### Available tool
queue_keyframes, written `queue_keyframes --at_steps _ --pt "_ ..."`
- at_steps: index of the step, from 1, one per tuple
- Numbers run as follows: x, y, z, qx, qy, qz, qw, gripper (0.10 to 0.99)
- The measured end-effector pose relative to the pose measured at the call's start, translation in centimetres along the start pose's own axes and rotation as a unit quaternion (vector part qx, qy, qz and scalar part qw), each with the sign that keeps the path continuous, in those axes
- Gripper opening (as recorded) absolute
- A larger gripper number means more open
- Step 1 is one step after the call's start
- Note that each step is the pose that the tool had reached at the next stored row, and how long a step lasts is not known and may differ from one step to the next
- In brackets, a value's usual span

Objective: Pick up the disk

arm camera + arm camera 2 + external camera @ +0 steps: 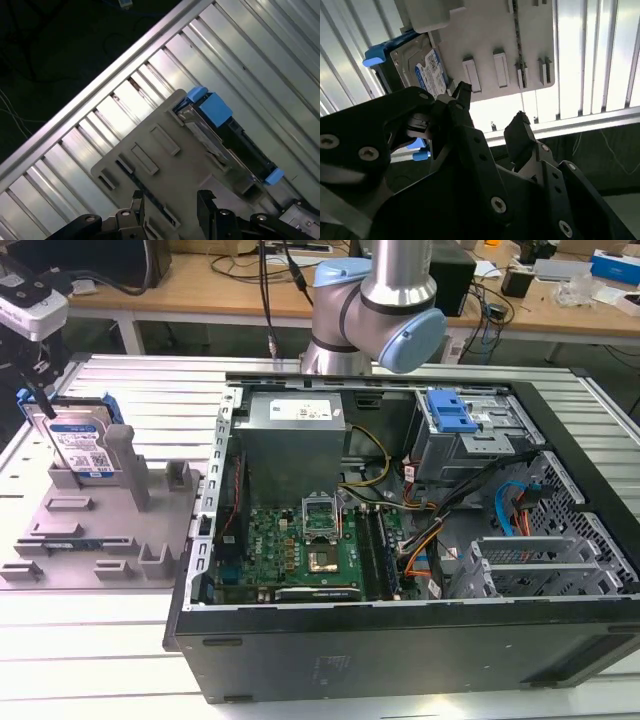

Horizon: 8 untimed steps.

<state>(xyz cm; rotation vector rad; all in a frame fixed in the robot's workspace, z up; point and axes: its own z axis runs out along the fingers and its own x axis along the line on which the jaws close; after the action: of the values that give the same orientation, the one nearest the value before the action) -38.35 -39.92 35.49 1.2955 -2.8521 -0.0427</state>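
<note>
Hovering gripper (491,105) above grey tray (60,540), jaws wide apart, holding nothing. Disk (80,445) stands on edge against post (125,455); I judge that leaves top edge graspable.

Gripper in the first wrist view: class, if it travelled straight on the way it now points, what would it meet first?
The gripper would probably meet the grey fixture tray first, not the disk at its edge; depth is unclear.

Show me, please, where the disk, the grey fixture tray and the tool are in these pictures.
disk (80,447): exterior view, on its white-and-blue label.
grey fixture tray (100,532): exterior view, on its bare base.
tool (491,102): second wrist view, midway between its fingertips.
</note>
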Motion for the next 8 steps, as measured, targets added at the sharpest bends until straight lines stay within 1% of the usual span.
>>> queue_keyframes --at_steps 2,3,5,7,8 --pt "0.0 0.0 0.03 -0.0001 0.0009 -0.03 0.9995 0.541" --pt "0.0 -0.01 0.04 -0.0001 0.0011 -0.038 0.9993 0.541" --pt "0.0 0.0 0.06 -0.0002 0.0017 -0.059 0.9983 0.541" --pt "0.0 0.0 0.09 -0.0003 0.0027 -0.093 0.9956 0.541" --pt "0.0 0.0 0.1 -0.0003 0.003 -0.106 0.9944 0.541"
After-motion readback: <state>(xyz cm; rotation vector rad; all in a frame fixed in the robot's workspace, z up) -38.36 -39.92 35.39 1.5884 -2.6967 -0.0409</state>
